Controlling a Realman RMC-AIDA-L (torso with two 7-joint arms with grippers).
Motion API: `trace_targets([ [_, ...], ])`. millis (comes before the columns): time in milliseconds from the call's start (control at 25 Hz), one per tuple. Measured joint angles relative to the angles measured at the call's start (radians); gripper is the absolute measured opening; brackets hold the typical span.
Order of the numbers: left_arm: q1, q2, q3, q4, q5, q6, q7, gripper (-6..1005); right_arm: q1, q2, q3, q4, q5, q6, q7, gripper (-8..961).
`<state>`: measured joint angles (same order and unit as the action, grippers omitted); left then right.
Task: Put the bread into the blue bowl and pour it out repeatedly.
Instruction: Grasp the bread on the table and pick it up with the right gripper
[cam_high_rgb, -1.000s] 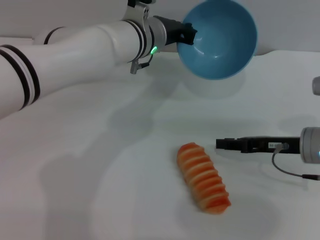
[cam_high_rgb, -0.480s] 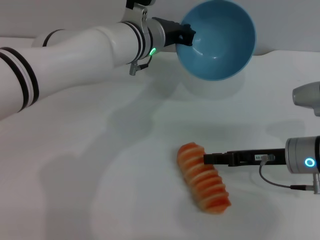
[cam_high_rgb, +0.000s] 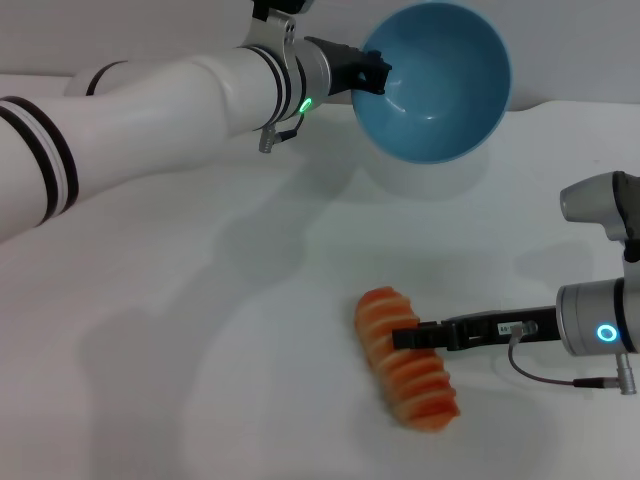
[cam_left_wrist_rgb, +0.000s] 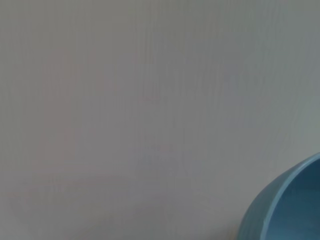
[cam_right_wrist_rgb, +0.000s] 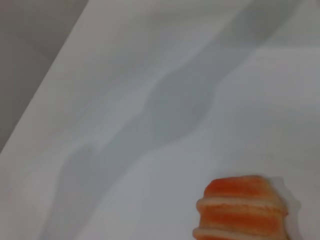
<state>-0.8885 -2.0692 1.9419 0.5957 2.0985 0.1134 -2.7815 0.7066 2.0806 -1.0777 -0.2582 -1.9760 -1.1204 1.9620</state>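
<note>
The bread (cam_high_rgb: 408, 375), an orange-red ridged loaf with pale stripes, lies on the white table in front of me; one end of it also shows in the right wrist view (cam_right_wrist_rgb: 243, 210). My right gripper (cam_high_rgb: 405, 339) reaches in from the right, and its dark tip lies over the middle of the loaf. The blue bowl (cam_high_rgb: 436, 82) hangs tilted in the air at the back, its empty inside facing me. My left gripper (cam_high_rgb: 373, 72) is shut on its rim. A slice of the bowl's edge (cam_left_wrist_rgb: 286, 206) appears in the left wrist view.
The white table (cam_high_rgb: 200, 330) stretches to the left of the bread, crossed by the arms' shadows. My left arm spans the upper left of the head view. A grey wall stands behind the table's far edge.
My right gripper has slid left and slightly nearer, from beside the bread to over its middle. The bowl and left arm have hardly moved.
</note>
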Motion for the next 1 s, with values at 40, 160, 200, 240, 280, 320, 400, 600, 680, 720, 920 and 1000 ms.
trace_targets([
  [40, 0.0, 0.0, 0.0, 0.0, 0.0, 0.0, 0.0, -1, 0.0, 0.0, 0.0, -0.001, 0.0, -0.002, 0.0, 433],
  [160, 0.0, 0.0, -0.002, 0.0, 0.0, 0.0, 0.001, -1, 0.002, -0.001, 0.001, -0.003, 0.0, -0.003, 0.0, 547],
  [200, 0.0, 0.0, -0.003, -0.001, 0.0, 0.0, 0.001, -1, 0.002, -0.001, 0.001, -0.002, 0.0, -0.001, 0.001, 585],
  [240, 0.0, 0.0, -0.003, -0.001, 0.0, 0.0, 0.002, 0, 0.002, -0.001, 0.002, -0.002, 0.0, 0.001, 0.001, 584],
  [280, 0.0, 0.0, -0.004, -0.001, 0.0, 0.0, 0.002, 0, 0.003, -0.001, 0.003, 0.0, 0.0, 0.006, 0.003, 583],
  [320, 0.0, 0.0, -0.004, -0.001, 0.0, 0.0, 0.002, 0, 0.004, 0.0, 0.004, 0.001, 0.0, 0.012, 0.007, 582],
  [400, 0.001, 0.0, -0.004, -0.001, 0.0, 0.0, 0.002, 0, 0.005, 0.002, 0.004, 0.003, 0.001, 0.032, 0.023, 581],
  [600, 0.002, -0.001, 0.001, 0.003, 0.0, 0.0, 0.001, 0, 0.036, 0.006, -0.004, 0.043, 0.002, 0.075, 0.051, 576],
  [680, 0.003, -0.001, 0.001, 0.004, 0.0, 0.0, 0.002, 0, 0.044, 0.007, -0.005, 0.05, 0.002, 0.083, 0.049, 574],
  [720, 0.004, -0.002, 0.001, 0.005, 0.0, 0.0, 0.002, 0, 0.044, 0.008, -0.005, 0.049, 0.002, 0.084, 0.049, 574],
  [920, 0.016, -0.002, 0.002, 0.009, 0.0, 0.001, 0.001, 0, 0.049, 0.01, -0.007, 0.054, 0.02, 0.089, 0.047, 569],
  [1000, 0.02, -0.001, 0.002, 0.01, 0.0, 0.001, 0.002, -1, 0.05, 0.01, -0.014, 0.056, 0.024, 0.088, 0.046, 567],
])
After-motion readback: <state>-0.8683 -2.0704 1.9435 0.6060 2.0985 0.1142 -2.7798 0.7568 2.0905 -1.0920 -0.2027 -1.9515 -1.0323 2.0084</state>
